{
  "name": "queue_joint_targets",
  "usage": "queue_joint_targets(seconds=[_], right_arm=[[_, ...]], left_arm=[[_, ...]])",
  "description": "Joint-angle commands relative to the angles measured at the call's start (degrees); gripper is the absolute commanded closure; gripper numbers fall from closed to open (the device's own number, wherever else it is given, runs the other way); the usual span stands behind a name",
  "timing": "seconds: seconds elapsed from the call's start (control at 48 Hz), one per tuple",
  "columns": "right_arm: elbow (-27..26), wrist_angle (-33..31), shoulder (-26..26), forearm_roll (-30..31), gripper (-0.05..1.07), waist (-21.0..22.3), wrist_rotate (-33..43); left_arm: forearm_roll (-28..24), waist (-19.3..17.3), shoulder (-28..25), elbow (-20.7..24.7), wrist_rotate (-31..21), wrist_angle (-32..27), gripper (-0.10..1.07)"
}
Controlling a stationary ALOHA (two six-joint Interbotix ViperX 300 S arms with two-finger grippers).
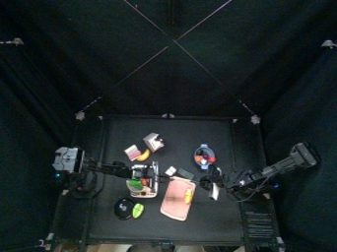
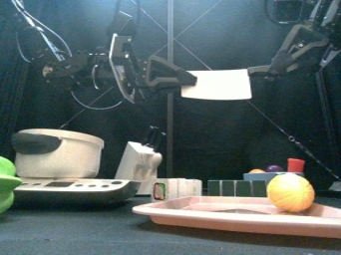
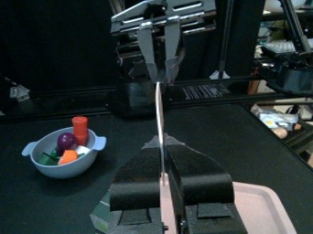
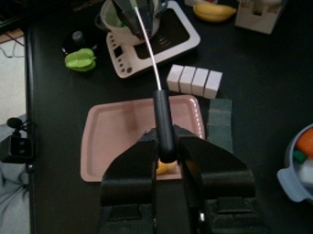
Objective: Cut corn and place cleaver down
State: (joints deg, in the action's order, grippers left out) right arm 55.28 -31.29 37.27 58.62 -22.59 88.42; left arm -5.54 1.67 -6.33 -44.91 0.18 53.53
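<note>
Table: small black table, inside black curtains.
Board: flat pink plastic cutting board, lying nearest the front edge, towards the right.
Task piece: stubby yellow toy corn, resting on the right part of the pink board. From the right wrist it shows as a yellow spot on the board below the jaws.
Green item: bright green oval toy, on the table at the left, off the board.
Blocks: row of small white blocks, just behind the board.
Appliance: cream toy pot on a white base, left of the blocks.
Bowl: light blue bowl of coloured toy food, at the far right of the table.
Tool: small toy cleaver with a pale whitish rectangular blade and dark handle, in the air above the board, blade flat to the front, between the two arms.
Right gripper: jaws closed on the cleaver's dark handle.
Left gripper: jaws narrowly set, pinching the thin blade at its far end from the handle.
</note>
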Motion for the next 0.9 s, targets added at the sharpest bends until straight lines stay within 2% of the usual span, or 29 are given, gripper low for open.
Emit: queue_joint_targets(seconds=[0.0,0.083,0.292,0.479,0.875], right_arm=[[-0.88,0.00,0.00,-2.37,0.69,0.26,0.00],[-0.79,0.26,-0.09,-5.27,0.69,-0.09,0.09],[0.44,0.62,-1.93,-11.25,0.69,-4.04,0.09],[2.11,0.18,-4.13,-17.23,0.69,-6.50,0.00],[3.16,0.09,-9.05,-18.90,0.69,-6.59,0.18]], left_arm=[[-1.41,1.32,-0.26,2.29,-0.26,0.62,0.64],[-1.93,2.29,-1.05,2.72,-0.26,0.70,0.64],[-1.67,4.39,-3.60,4.04,-0.35,0.70,0.64],[-1.67,6.06,-7.56,5.71,-0.35,0.70,0.64],[-1.41,8.09,-12.57,7.91,-0.44,0.18,0.64]])
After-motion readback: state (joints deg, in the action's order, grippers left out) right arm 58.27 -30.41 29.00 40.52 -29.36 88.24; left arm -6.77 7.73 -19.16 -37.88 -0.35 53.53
